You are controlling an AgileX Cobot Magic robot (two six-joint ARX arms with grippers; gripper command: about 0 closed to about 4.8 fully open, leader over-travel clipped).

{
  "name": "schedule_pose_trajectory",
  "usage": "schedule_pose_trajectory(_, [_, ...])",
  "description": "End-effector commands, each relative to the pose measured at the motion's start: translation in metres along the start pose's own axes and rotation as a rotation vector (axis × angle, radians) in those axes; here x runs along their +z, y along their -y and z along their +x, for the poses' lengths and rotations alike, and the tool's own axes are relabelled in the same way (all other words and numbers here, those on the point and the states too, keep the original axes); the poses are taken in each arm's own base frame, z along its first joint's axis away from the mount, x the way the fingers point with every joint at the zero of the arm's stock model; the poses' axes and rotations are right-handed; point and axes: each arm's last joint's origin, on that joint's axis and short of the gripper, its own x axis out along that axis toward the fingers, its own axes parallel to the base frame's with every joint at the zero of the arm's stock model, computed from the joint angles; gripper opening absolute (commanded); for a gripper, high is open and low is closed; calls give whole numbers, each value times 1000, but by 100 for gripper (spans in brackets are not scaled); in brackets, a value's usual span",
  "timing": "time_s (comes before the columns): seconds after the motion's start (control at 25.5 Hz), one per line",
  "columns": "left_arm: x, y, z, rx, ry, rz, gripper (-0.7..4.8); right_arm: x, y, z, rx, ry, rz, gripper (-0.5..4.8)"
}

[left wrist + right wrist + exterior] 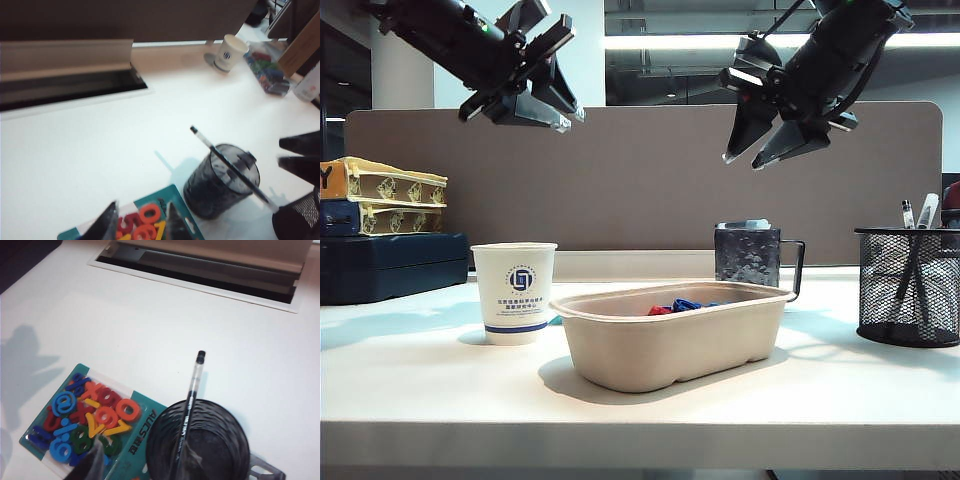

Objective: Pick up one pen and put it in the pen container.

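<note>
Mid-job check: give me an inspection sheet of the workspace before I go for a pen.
Surface: white table, no spills seen.
Job's things: pen container holds pens; one pen rests across the dark mug.
Clutter: paper cup, beige tray, letter pack.
Grippers: left end effector and right end effector open, raised, holding nothing.
Cables: nothing seen.
Surroundings: partition behind, stacked boxes at left.
</note>
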Motion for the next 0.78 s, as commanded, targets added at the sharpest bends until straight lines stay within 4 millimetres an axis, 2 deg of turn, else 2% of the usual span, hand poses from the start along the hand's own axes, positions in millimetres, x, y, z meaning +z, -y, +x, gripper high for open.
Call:
schedule_pose_trajectory(0.04, [-1,-3,5,1,-23,-13,123,9,-2,-1,-13,35,-9,200])
schedule_pose_trajectory(0.27, [-15,-10,16,14,-98,-41,123,26,-2,11,-40,0,-3,200])
schedule_pose_trajectory(0.47, [-18,-13,19,59,-110,-4,123,31,-2,21,-69,-49,2,199])
schedule_pose_trajectory(0.78, [-18,-13,20,65,-102,26,123,24,2,30,-106,-126,16,199])
